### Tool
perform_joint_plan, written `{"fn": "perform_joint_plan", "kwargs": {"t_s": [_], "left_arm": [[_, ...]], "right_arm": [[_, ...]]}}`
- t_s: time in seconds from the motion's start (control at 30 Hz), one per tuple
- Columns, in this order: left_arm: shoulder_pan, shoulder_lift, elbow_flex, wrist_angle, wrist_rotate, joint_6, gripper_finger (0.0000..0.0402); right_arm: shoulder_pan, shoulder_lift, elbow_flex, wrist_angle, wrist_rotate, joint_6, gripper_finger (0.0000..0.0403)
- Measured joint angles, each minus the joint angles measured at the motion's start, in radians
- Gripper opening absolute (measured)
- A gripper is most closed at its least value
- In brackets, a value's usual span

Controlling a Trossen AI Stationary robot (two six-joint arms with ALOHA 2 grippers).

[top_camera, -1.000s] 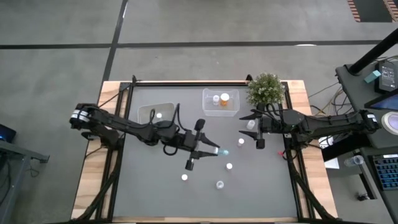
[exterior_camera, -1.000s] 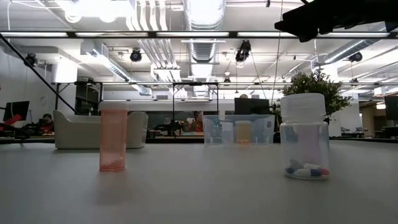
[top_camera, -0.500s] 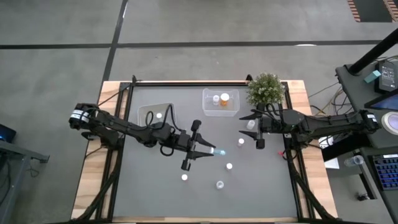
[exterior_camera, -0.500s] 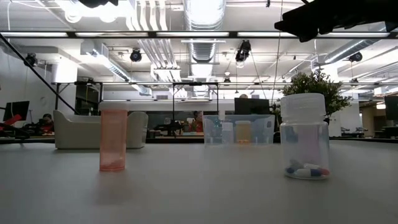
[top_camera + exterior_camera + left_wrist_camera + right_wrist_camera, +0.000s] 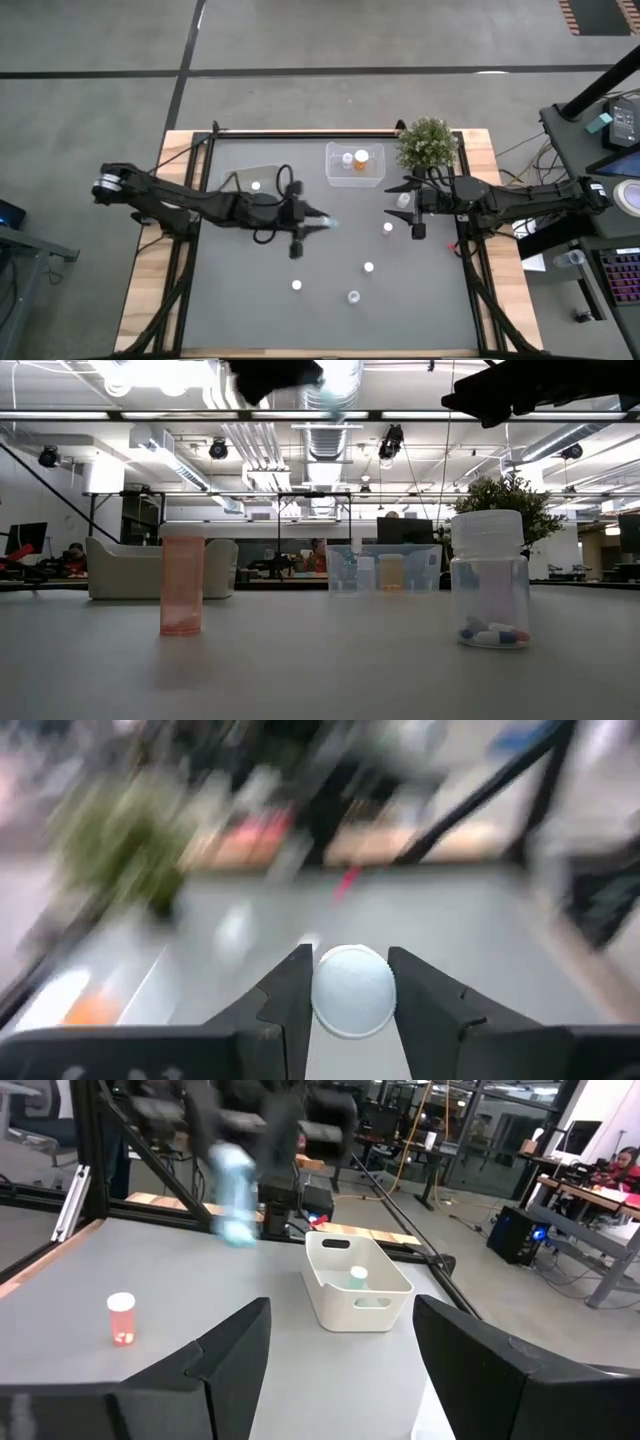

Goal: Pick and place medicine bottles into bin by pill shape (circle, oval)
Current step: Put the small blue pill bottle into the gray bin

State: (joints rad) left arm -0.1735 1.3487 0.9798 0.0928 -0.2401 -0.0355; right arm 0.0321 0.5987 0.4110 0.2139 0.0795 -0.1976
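My left gripper (image 5: 322,221) is shut on a small pale bottle (image 5: 329,221) with a round white cap, held above the middle of the table. It also shows in the right wrist view (image 5: 236,1200). My right gripper (image 5: 408,208) is open at the right, above a white-capped bottle (image 5: 403,200). Other bottles stand on the table (image 5: 388,228) (image 5: 368,267) (image 5: 296,285) (image 5: 353,296). One bottle (image 5: 256,185) sits in the left tub (image 5: 238,180). Two bottles (image 5: 347,158) (image 5: 362,157) sit in the far tub (image 5: 354,175). My left gripper pinches the bottle between its two fingers, one finger (image 5: 290,1000) on each side just below the round white cap (image 5: 352,990). The bottle is lifted clear of the table.
A bushy green potted plant (image 5: 428,142) stands at the far right corner beside the far tub. In the low view an orange bottle (image 5: 182,585) and a clear bottle with coloured pills (image 5: 489,580) stand near the camera. The table's near half has free room.
My left gripper has carried the bottle from the table's middle toward the far edge and a little to the left, turning at the wrist as it went. It has come into the top of the low view. The bottle stays in its fingers.
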Motion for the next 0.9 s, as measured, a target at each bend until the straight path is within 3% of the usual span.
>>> {"fn": "perform_joint_plan", "kwargs": {"t_s": [0.13,0.37,0.53,0.7,0.9], "left_arm": [[0.026,-0.086,0.007,-0.360,-0.114,-0.155,0.0098],[0.157,-0.187,0.003,-0.836,-0.136,-0.451,0.0098],[0.290,-0.207,-0.010,-1.131,-0.137,-0.572,0.0097],[0.412,-0.213,-0.062,-1.176,-0.140,-0.557,0.0097],[0.487,-0.222,-0.123,-1.083,-0.154,-0.506,0.0097]], "right_arm": [[-0.001,0.000,0.000,0.001,0.000,-0.001,0.0237],[-0.004,0.000,0.000,0.008,0.000,0.000,0.0237],[-0.007,0.012,0.000,0.017,0.000,-0.002,0.0237],[-0.007,0.021,0.000,0.037,0.000,-0.003,0.0237],[-0.007,0.036,0.000,0.031,0.000,-0.004,0.0237]]}}
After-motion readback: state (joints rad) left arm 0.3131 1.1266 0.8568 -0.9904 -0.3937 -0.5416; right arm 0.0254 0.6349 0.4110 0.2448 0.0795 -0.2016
